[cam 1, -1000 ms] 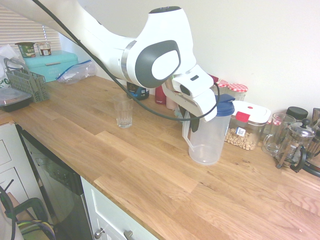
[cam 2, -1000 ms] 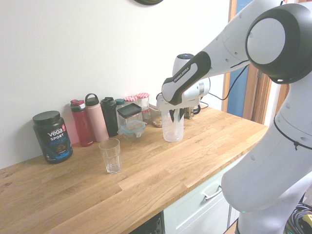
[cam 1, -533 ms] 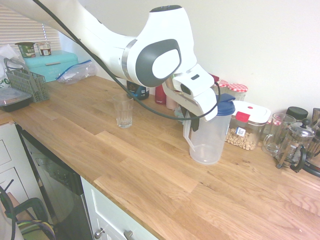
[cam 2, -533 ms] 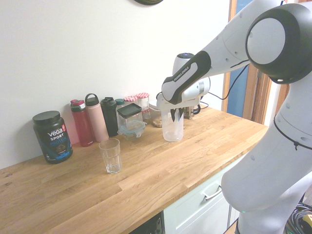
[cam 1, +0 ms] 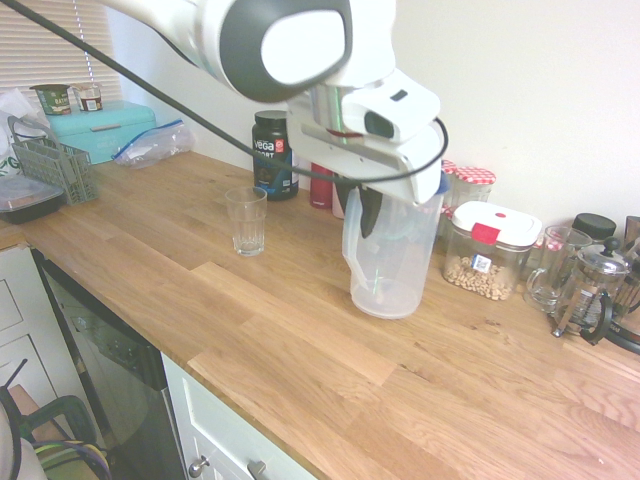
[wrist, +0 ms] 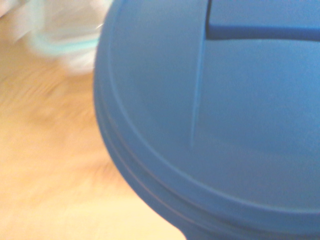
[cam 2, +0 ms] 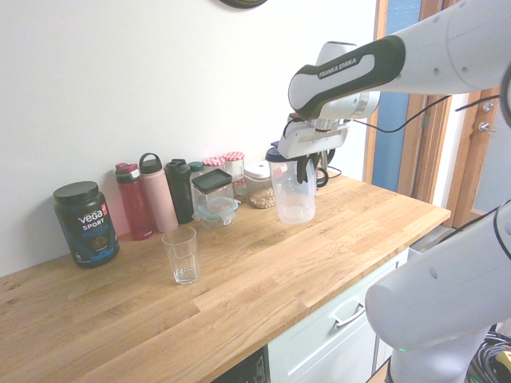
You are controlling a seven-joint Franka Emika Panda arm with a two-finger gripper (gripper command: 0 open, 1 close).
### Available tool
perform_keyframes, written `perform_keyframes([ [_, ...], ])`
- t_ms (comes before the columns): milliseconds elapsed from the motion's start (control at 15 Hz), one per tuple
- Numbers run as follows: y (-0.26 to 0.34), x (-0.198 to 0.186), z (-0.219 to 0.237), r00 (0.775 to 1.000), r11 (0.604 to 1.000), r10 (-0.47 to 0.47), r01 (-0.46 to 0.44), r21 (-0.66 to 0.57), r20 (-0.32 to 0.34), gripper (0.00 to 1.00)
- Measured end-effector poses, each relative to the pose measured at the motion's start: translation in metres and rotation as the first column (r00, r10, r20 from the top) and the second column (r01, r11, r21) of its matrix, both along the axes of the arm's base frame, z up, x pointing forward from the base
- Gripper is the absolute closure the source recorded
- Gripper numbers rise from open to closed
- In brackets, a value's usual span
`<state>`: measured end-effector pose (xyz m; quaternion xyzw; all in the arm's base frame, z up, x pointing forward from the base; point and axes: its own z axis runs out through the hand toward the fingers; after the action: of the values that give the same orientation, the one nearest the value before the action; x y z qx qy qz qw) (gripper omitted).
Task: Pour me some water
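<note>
**A:** Where was the pitcher at that moment?

**B:** Off the bench, hanging in the air. The gripper came down on it from above, and the black fingers were clamped narrow on the pitcher's handle, just under its blue lid. A shadow lay on the wood beneath its base, so it was clear of the surface.

**A:** Was it upright?

**B:** Nearly, with a slight lean. The body was clear plastic, and I could not tell how much water it held.

**A:** And the glass?

**B:** The empty glass stood upright on the bench, well apart from the pitcher, toward the black protein tub. In the second exterior view the same glass sat in front of the row of bottles at the wall: a red one, a pink one and a dark one.

**A:** What else was near the pitcher?

**B:** Behind it, against the wall, a clear container of nuts with a white lid, and jars with red checked lids. Further along stood a glass mug and a French press.

**A:** Did the wrist camera add anything?

**B:** Mostly the blue lid, filling the picture from close by, with blurred wood and a pale teal-rimmed container beyond it.
</note>
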<state>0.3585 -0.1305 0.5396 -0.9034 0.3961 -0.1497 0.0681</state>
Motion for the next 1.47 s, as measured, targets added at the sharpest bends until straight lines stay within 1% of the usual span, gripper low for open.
perform_keyframes([
  [133, 0.021, -0.003, 0.007, 0.993, 0.993, 0.115, -0.115, -0.032, -0.018, 1.00],
  [267, 0.045, 0.003, 0.010, 0.972, 0.971, 0.230, -0.233, -0.059, -0.044, 1.00],
  [400, 0.066, 0.009, 0.014, 0.938, 0.936, 0.335, -0.342, -0.085, -0.085, 1.00],
  [467, 0.075, 0.010, 0.014, 0.916, 0.913, 0.385, -0.396, -0.096, -0.109, 1.00],
  [600, 0.096, 0.013, 0.014, 0.864, 0.861, 0.477, -0.496, -0.112, -0.161, 1.00],
  [733, 0.119, 0.019, 0.013, 0.801, 0.797, 0.558, -0.590, -0.130, -0.216, 1.00],
  [867, 0.144, 0.029, 0.010, 0.732, 0.724, 0.621, -0.673, -0.151, -0.279, 1.00],
  [1067, 0.178, 0.045, 0.006, 0.621, 0.602, 0.685, -0.777, -0.186, -0.381, 1.00],
  [1267, 0.204, 0.061, -0.004, 0.507, 0.466, 0.707, -0.858, -0.215, -0.492, 1.00],
  [1467, 0.213, 0.079, -0.008, 0.393, 0.323, 0.692, -0.919, -0.227, -0.606, 1.00],
])
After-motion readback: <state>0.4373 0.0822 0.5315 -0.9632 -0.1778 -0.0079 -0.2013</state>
